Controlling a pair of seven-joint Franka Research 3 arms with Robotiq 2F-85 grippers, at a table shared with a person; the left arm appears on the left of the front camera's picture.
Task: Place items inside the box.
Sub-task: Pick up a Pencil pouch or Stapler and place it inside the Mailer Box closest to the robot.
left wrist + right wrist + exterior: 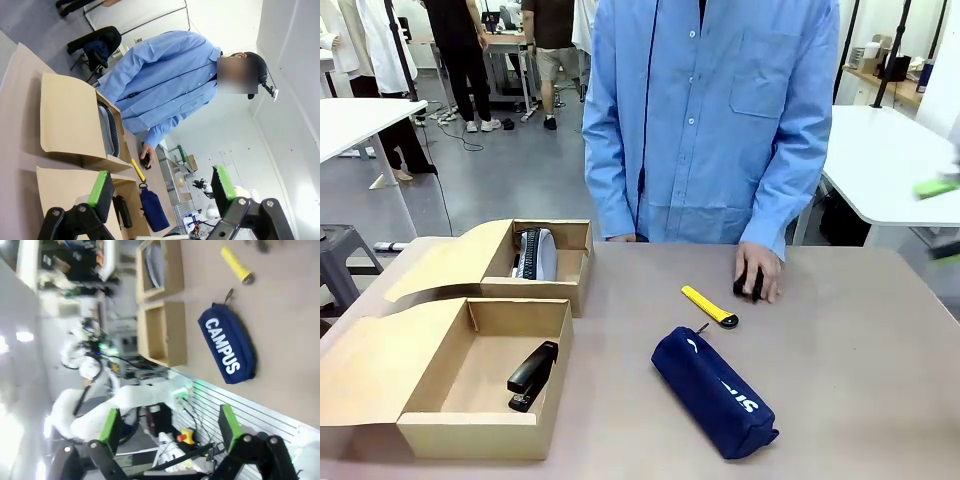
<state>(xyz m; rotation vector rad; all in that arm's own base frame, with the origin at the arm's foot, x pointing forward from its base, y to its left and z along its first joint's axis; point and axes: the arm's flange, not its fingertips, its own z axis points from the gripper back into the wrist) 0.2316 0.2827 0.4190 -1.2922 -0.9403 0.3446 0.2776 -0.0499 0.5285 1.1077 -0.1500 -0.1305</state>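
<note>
Left tool [161, 192]: jaws wide, nothing between them. Right tool [169, 432]: jaws wide, also empty.

Box [480, 435] sits on the worktop [860, 380] at the robot's left with its lid flap open. One black stapler [532, 375] lies inside. Navy CAMPUS pouch [713, 390] lies on the worktop to the right of the box, apart from it. Yellow cutter [708, 306] is just beyond the pouch. Person's hand [758, 270] rests over a small black item near the far edge. Smaller box [550, 292], behind the first, holds a grey-and-black item [534, 254].
</note>
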